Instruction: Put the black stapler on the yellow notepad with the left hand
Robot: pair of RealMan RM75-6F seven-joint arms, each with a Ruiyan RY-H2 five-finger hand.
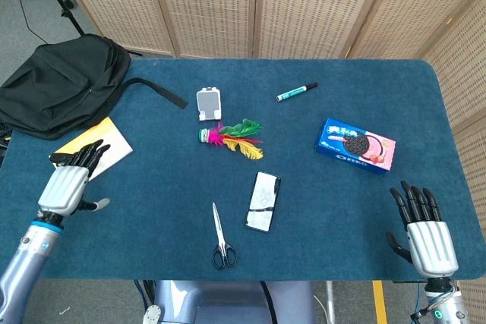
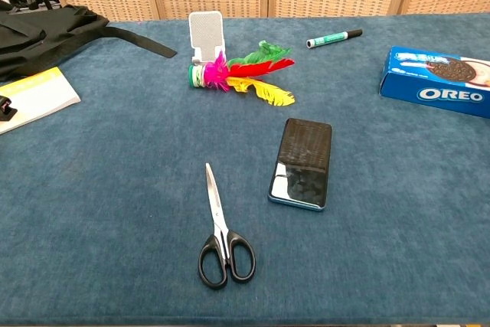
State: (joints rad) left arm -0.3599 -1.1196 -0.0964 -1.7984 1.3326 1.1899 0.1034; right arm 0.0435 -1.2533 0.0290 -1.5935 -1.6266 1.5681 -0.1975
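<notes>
Nearest you, your right hand [image 1: 422, 231] sits idle over the table's front-right corner, fingers spread, holding nothing, which makes sense since this job isn't its. Your left hand [image 1: 70, 181] hovers over the table's [image 1: 319, 210] front-left edge, fingers wide apart and empty, so I'd guess the drop is done. Just beyond it, the yellow notepad [image 1: 106, 144] lies at the left edge. The black stapler [image 2: 6, 106] shows only in the chest view, a dark sliver on the notepad's near-left end. The black backpack [image 1: 61, 81] sits at the far-left corner.
</notes>
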